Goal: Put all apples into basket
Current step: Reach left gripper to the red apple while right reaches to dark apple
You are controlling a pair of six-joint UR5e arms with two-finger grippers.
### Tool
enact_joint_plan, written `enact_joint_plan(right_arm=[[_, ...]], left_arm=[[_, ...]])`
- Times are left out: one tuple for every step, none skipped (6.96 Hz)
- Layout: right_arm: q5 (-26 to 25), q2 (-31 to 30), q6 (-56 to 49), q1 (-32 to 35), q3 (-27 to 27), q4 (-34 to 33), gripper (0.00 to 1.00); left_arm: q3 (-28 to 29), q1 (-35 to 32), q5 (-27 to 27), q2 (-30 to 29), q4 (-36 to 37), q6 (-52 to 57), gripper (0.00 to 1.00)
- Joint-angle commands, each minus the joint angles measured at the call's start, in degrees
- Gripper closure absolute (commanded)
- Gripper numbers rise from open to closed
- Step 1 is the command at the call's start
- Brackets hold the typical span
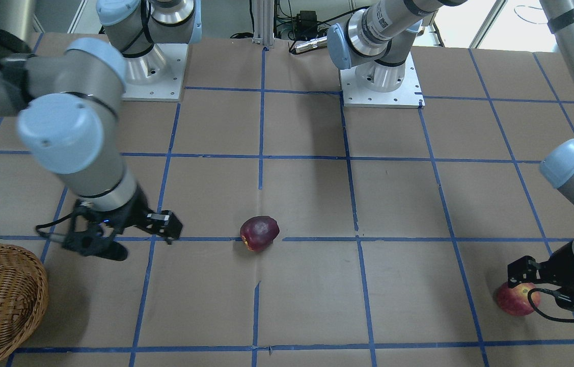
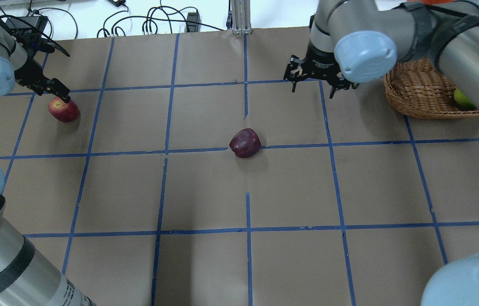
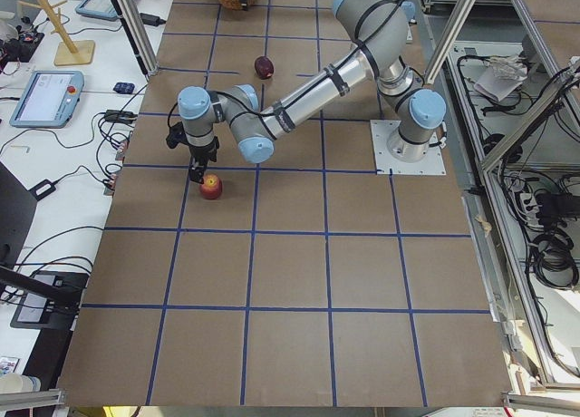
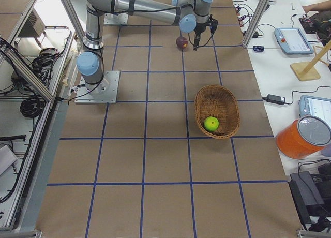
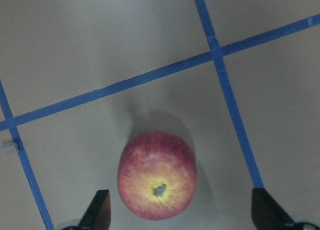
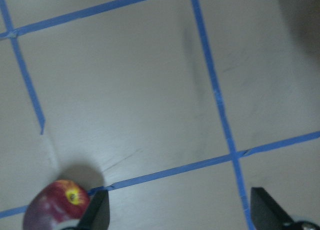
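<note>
The table (image 2: pixel 205 191) is covered with brown paper and divided into squares by blue tape. On one half stands the wide round basket of woven tan wicker (image 4: pixel 217 98), and the bright lime green apple (image 4: pixel 210 123) lies inside it.

The right gripper (image 2: pixel 313 91) hangs over bare paper near the basket, on the side toward the dark maroon apple (image 2: pixel 245 143). Its jaws are spread wide and hold nothing. This apple rests on a tape line, well apart from the basket.

The left gripper (image 2: pixel 57 91) is on the half of the table away from the basket, directly above the red apple with a yellowish blush at the stem (image 2: pixel 64 109). Its jaws are also wide apart.

The left wrist view shows this apple standing free between the two fingertips (image 5: pixel 100 212), nearer to one of them. The right-side view shows the whole green apple. In the overhead view the right arm hides most of it. In the front-facing view only part of the basket appears.
</note>
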Motion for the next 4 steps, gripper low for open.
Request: enact_joint_plan(right_arm=[[-0.64,3.59,21.22,10.03,-0.14,-7.51,0.00],[-0.72,4.92,25.73,11.97,-0.14,-8.84,0.00],[-0.90,6.06,29.69,13.39,-0.05,-8.86,0.00],[-2.03,7.99,35.04,14.36,-0.05,-8.94,0.00]], left_arm=[[0.22,0.37,0.08,-3.30,0.47,0.45,0.00],[0.31,0.37,0.16,-4.44,0.73,0.45,0.00],[0.40,0.37,0.69,-4.98,0.73,0.27,0.00],[0.31,0.37,0.78,-4.98,0.47,-1.30,0.15]])
